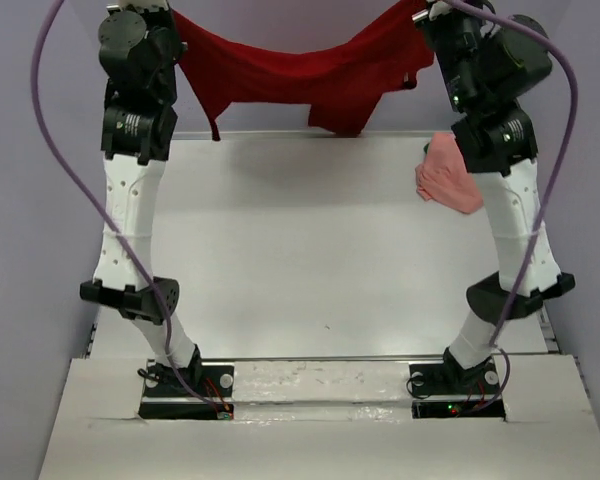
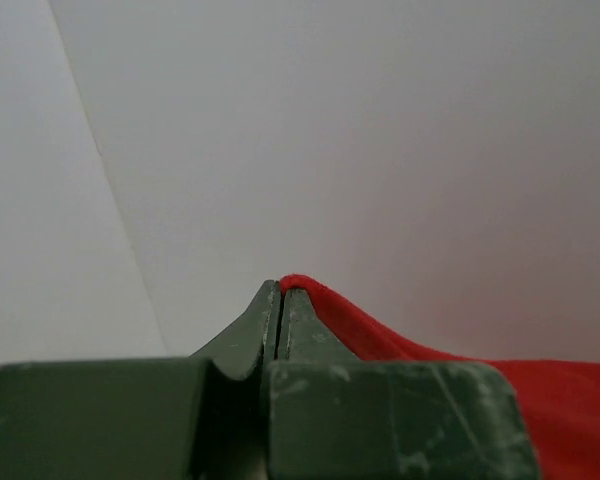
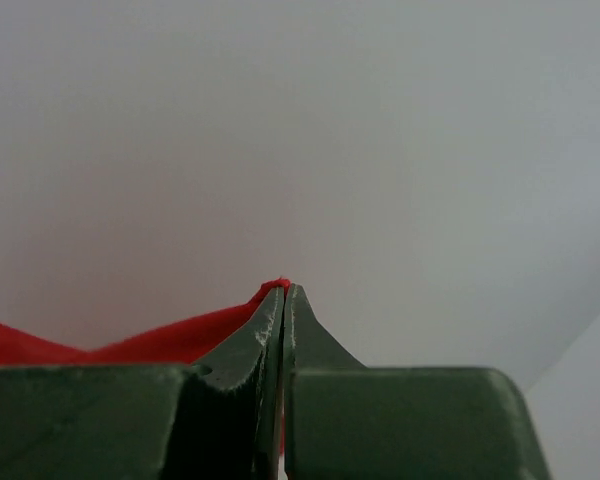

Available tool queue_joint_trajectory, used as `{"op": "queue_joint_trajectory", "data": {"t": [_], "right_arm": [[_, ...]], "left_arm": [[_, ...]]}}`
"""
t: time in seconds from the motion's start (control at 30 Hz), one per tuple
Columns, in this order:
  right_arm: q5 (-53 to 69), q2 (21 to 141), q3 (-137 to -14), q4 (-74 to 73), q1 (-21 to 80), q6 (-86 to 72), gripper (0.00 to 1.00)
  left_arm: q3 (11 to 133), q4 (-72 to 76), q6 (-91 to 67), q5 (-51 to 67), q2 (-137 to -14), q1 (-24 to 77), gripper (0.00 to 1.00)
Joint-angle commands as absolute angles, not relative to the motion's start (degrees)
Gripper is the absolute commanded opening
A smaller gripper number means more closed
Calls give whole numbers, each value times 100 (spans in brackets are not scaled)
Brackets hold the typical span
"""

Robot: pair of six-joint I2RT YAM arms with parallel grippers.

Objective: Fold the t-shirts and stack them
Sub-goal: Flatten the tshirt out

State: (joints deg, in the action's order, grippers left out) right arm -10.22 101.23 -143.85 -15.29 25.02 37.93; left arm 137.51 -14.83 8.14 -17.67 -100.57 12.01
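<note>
The dark red t-shirt (image 1: 300, 70) hangs stretched between both raised arms at the far edge of the table, sagging in the middle with a sleeve drooping lower. My left gripper (image 2: 281, 285) is shut on its left corner, red cloth (image 2: 400, 345) trailing off to the right. My right gripper (image 3: 283, 288) is shut on its right corner, red cloth (image 3: 130, 345) trailing off to the left. The salmon pink t-shirt (image 1: 448, 178) lies crumpled at the table's far right, partly behind the right arm. The green t-shirt is out of view but for a sliver at the pink one's left edge.
The white table (image 1: 310, 250) stretches between the two arms. Purple cables (image 1: 55, 130) loop beside each arm. Pale walls stand close at the left, the right and the back.
</note>
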Motion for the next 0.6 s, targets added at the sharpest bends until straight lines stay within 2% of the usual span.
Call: {"op": "queue_joint_trajectory", "data": {"t": [0.0, 0.1, 0.2, 0.27, 0.4, 0.57], "right_arm": [[-1642, 9002, -14335, -327, 3618, 4988, 0], [-2362, 8685, -14221, 86, 5076, 5982, 0], [-3153, 8323, -13694, 1637, 6585, 8287, 0], [-3374, 8192, -13282, 2291, 6854, 8892, 0], [-3507, 8200, -13254, 2450, 7145, 9051, 0], [-3279, 8393, -13570, 2021, 7198, 8622, 0]], "left_arm": [[13790, -537, 1587, -2519, -8528, 2079, 0], [13685, -335, 1950, -2978, -8061, 2845, 0], [13649, -273, 2345, -3548, -7534, 3628, 0], [13649, -211, 2670, -3822, -7445, 4024, 0], [13422, 121, 3153, -4463, -7391, 4455, 0], [13254, 413, 3506, -4702, -7646, 4623, 0]]}}
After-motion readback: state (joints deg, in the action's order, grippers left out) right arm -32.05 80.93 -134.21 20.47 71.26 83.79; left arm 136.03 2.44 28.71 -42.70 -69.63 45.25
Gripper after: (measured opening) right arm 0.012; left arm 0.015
